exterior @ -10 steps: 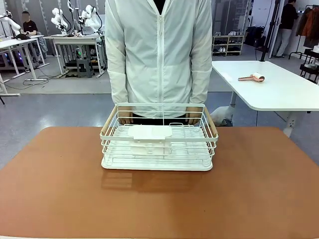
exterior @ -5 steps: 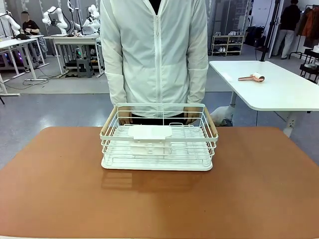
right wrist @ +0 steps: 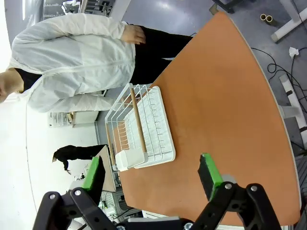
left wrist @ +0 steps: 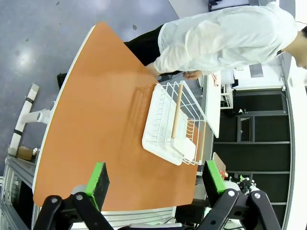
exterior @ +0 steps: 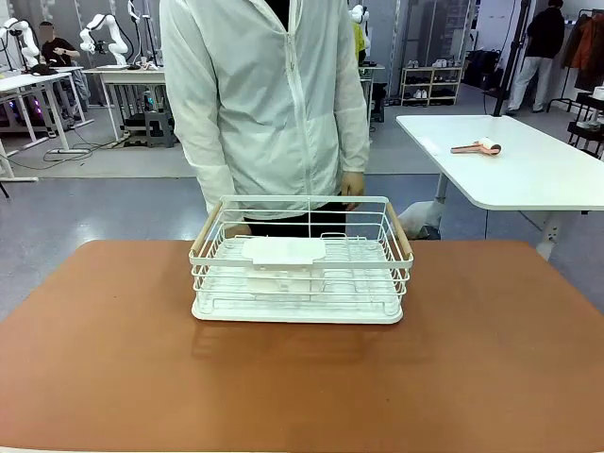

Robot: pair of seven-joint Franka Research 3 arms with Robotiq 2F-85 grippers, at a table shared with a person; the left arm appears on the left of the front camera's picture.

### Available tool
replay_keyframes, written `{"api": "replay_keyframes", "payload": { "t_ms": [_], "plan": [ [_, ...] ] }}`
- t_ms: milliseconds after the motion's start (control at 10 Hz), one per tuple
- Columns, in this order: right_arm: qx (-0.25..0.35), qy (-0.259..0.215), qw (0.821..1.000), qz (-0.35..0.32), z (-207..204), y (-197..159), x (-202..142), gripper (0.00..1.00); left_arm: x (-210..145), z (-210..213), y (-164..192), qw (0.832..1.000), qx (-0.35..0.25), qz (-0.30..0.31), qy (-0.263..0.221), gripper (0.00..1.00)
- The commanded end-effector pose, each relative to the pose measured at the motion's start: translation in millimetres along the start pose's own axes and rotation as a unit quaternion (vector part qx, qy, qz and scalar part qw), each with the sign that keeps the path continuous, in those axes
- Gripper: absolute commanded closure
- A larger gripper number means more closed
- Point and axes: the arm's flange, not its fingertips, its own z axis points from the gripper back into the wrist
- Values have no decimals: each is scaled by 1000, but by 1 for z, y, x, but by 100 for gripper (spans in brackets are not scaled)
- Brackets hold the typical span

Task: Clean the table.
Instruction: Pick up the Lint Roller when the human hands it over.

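**A:** Where did the large terracotta-brown table with rounded corners sit, and what was on it?

**B:** It spread across the whole near scene, from the robot's side to the person at the far edge. The one thing on it was a white wire dish rack with pale wooden side handles, set at the far middle. A white plastic holder hung on its near rim.

**A:** Why there?

**B:** My guess is that the person wanted it within reach. They stood just behind it in a white zip jacket. One hand hung beside the far rim, apart from the wire.

**A:** And the arms?

**B:** Both were high above the near edge, looking down. The left gripper had its green pads spread wide with nothing between them. The right gripper was the same, and both were well apart from the rack.

**A:** So cleaning had not begun?

**B:** I judged not. The rack would need to come off first, and the wide jaws suited a grip on a handle or rim.
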Motion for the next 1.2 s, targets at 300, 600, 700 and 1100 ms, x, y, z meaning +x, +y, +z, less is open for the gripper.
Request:
{"api": "replay_keyframes", "payload": {
  "t_ms": [300, 600, 700, 1100],
  "plan": [
    [7, 1, 1000, 7, 2, -1, 0, 0, -1, 3, 1, 1000, -12, -11, -1, 0],
    [7, 1, 1000, 7, 2, -1, 0, 0, -1, 3, 1, 1000, -12, -11, -1, 0],
    [7, 1, 1000, 7, 2, -1, 0, 0, -1, 3, 1, 1000, -12, -11, -1, 0],
    [7, 1, 1000, 7, 2, -1, 0, 0, -1, 3, 1, 1000, -12, -11, -1, 0]
  ]
}}
